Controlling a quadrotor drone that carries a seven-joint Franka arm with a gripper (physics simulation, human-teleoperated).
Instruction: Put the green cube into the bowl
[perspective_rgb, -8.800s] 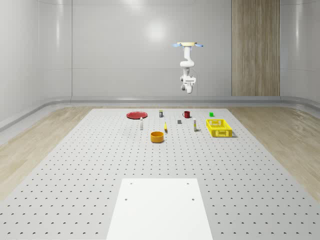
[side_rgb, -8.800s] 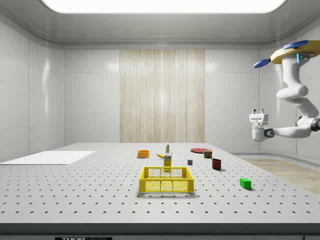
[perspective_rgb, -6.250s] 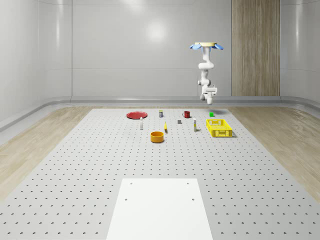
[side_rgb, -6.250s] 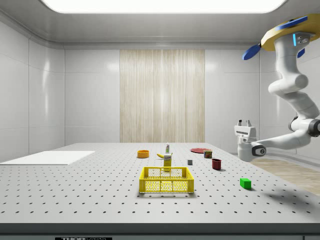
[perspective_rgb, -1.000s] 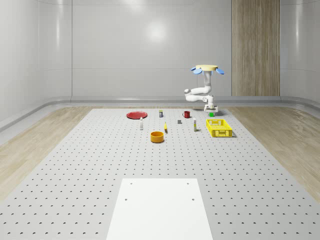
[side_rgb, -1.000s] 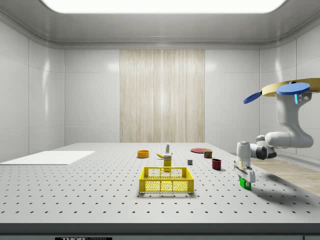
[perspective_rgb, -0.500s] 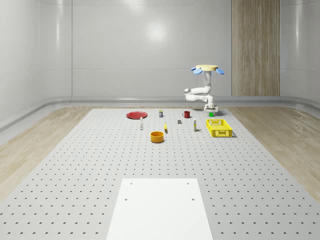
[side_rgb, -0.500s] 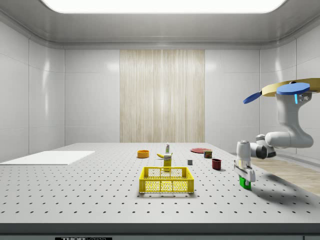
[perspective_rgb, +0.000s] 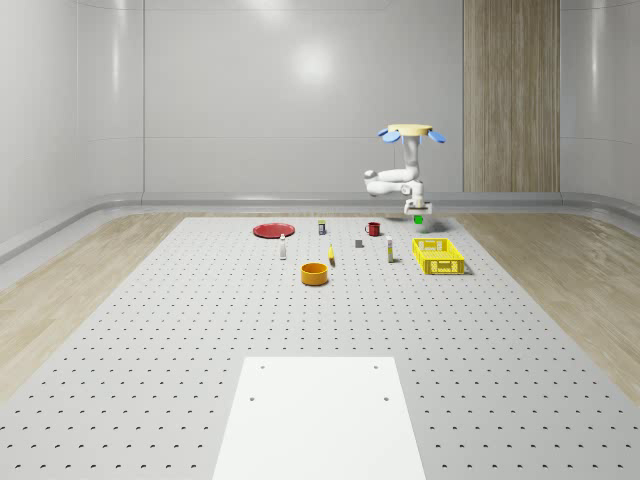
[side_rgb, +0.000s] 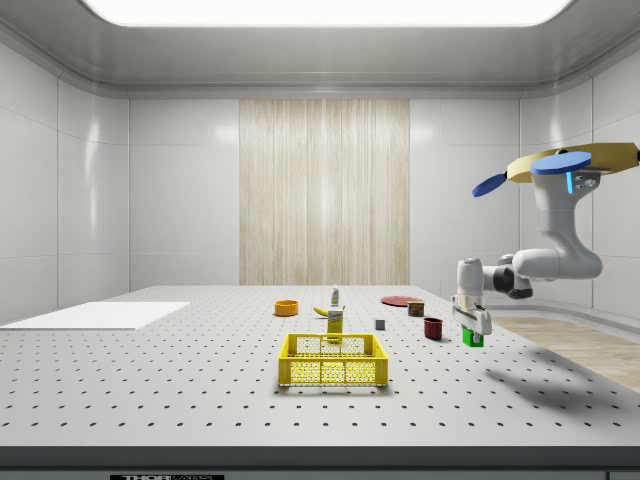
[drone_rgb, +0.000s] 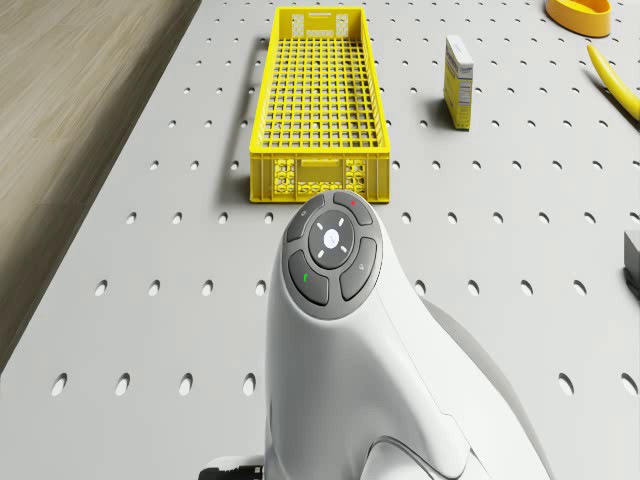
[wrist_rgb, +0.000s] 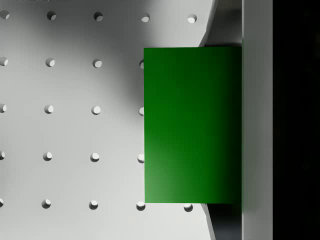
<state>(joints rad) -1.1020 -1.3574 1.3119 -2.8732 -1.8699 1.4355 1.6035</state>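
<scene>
The two-finger white gripper (side_rgb: 471, 330) is closed on the small green cube (side_rgb: 472, 337) and holds it in the air, clear of the perforated grey table (side_rgb: 200, 400). The quadrotor drone (side_rgb: 560, 162) hovers above it, over the table's far end. The round orange bowl (perspective_rgb: 315, 273) is well apart from the gripper, and the yellow plastic mesh basket (perspective_rgb: 438, 255) lies nearer to it.
</scene>
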